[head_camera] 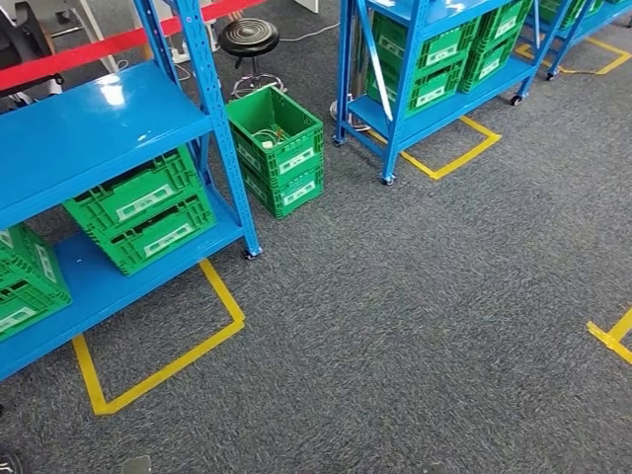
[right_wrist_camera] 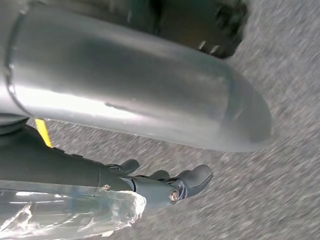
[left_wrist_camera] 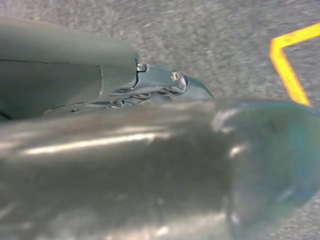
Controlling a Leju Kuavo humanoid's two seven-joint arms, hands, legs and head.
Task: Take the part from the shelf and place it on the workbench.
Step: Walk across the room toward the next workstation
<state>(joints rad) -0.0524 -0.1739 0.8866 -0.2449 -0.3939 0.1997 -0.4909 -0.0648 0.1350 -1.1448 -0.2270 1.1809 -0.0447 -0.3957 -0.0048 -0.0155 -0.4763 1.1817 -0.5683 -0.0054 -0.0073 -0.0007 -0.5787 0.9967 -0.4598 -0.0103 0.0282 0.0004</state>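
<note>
Blue steel makes up the near shelf (head_camera: 97, 128), which stands on grey carpet (head_camera: 410, 326). On the near shelf's lowest board sit two stacked green crates (head_camera: 141, 209), and another stack of two green crates (head_camera: 26, 281) lies further along that board, cut by the picture's edge. A pair of stacked green floor crates (head_camera: 279, 148) rests on the carpet just beside the near shelf's corner post, the upper one open with something pale inside that is too small to make out. A black stool (head_camera: 250, 39) stands behind those floor crates, on the far side of the near shelf. A red bar (head_camera: 89, 49) runs aslant behind the near shelf's upper board. Yellow tape (head_camera: 160, 370) marks a corner on the carpet just in front of the near shelf. Well apart from the near shelf, across open carpet, stands a second blue shelf (head_camera: 418, 109) loaded with more green crates.

The plastic-wrapped part (right_wrist_camera: 75, 212), clear and crinkled, lies along the right hand (right_wrist_camera: 151, 187) and touches it. The dark fingers reach past the wrap's end, close together and slightly curled. I cannot tell whether they clamp it.

The left hand (left_wrist_camera: 151, 85) hangs over the carpet, its fingers lying side by side. The view is blurred and partly blocked, so I cannot tell its grip.
</note>
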